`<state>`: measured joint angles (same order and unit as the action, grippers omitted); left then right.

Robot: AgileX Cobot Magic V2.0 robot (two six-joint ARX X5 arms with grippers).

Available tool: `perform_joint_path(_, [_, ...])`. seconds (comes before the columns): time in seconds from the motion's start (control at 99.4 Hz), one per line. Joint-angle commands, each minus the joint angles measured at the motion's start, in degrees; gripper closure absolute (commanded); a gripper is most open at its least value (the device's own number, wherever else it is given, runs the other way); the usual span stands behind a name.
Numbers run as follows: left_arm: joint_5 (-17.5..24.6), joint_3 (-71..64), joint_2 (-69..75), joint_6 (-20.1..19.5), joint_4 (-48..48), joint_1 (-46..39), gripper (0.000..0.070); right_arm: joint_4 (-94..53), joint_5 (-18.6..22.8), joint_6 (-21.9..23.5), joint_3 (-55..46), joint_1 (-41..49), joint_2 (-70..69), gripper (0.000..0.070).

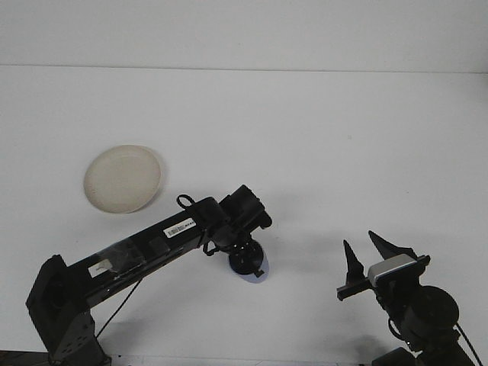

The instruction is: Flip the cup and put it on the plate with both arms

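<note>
The blue cup [257, 277] is held tilted by my left gripper on the white table near the front centre. Only a sliver of its blue rim shows, because my left gripper [248, 264] points steeply down on top of it and hides the rest. The cream round plate [122, 178] lies flat at the left, well apart from the cup and the left arm. My right gripper [360, 242] hovers at the front right, open, holding nothing, about a hand's width to the right of the cup.
The left arm [145, 248] stretches diagonally from the front left corner toward the cup. The table's back edge [244, 69] meets a white wall.
</note>
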<state>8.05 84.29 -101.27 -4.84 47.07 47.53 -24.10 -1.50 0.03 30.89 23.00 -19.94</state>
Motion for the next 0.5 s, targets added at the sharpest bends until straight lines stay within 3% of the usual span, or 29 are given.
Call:
perform_joint_path(0.0, [-0.5, 3.3, 0.8, 0.1, 0.9, -1.1, 0.0686, 0.5, 0.0, 0.6, 0.1, 0.2, 0.0, 0.0326])
perform_joint_path(0.201, [-1.1, 10.8, 4.0, 0.1, 6.0, -9.5, 0.0686, 0.4, 0.0, 0.6, 0.1, 0.2, 0.0, 0.0326])
perform_joint_path(0.493, [-2.6, 16.1, 6.3, -0.1, 9.7, -31.7, 0.0686, 0.4, 0.0, 0.6, 0.1, 0.2, 0.0, 0.0326])
